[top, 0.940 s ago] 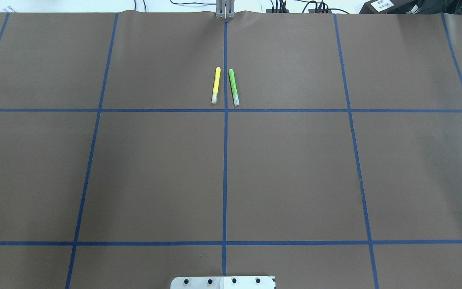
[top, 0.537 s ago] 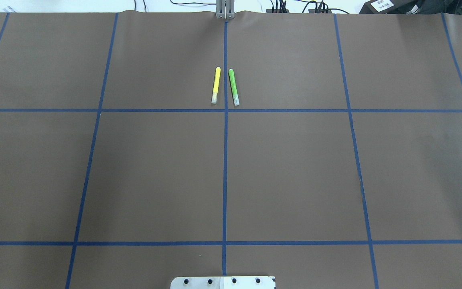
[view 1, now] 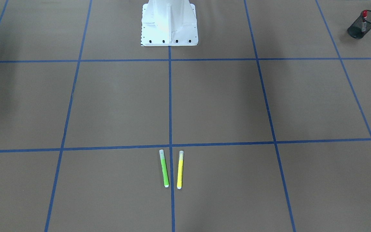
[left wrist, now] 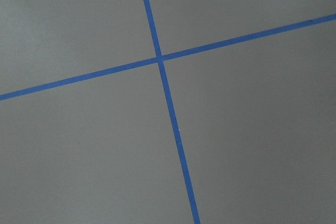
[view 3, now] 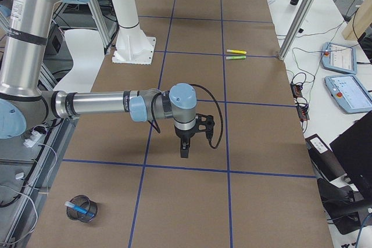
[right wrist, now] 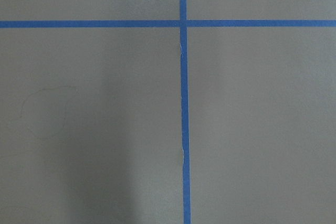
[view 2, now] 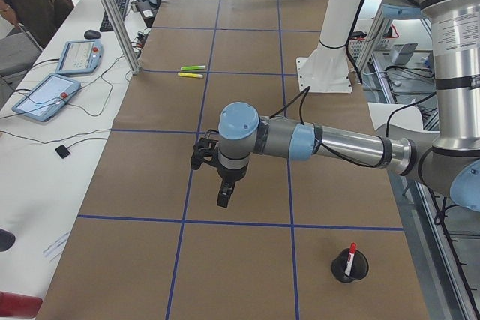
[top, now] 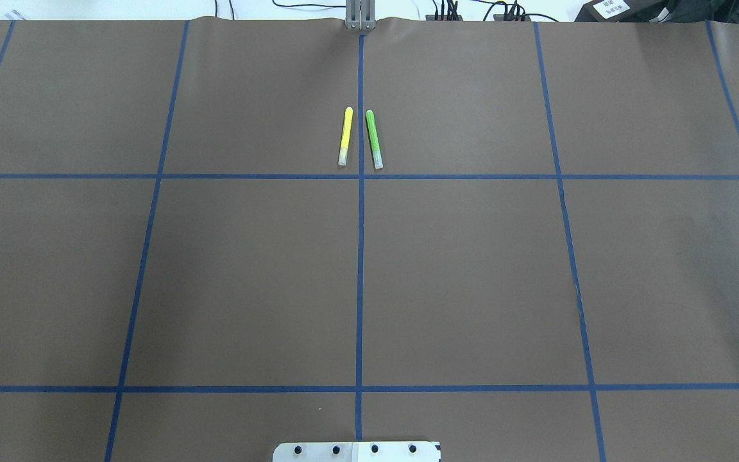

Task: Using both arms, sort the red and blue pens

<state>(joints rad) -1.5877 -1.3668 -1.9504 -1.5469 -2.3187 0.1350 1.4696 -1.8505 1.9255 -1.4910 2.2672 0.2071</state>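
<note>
A long worktop under matte brown paper, squared off by strips of blue tape, carries two silver-and-grey tube arms with pale blue joint caps. The left arm and the right arm each reach out level over the paper on either side of a white metal pedestal. The left end effector and the right end effector hang point-down above bare paper. They show only in the side views, so whether their fingers are spread or pressed together cannot be told; both wrist cameras show nothing but paper and a tape crossing. A black mesh cup near the worktop's end on the robot's left holds the red pen, upright with its red cap above the rim. A second mesh cup at the opposite end holds the blue pen, lying slantwise inside. The sorting looks done. Both pens appear light, stiff and smooth-barrelled, likely to slip or roll. Lying flat, each would be best pinched across mid-barrel; in the cups, each pen's upper end offers a hold. A green marker and a yellow marker lie parallel, astride the centre tape line, well apart from both cups.
</note>
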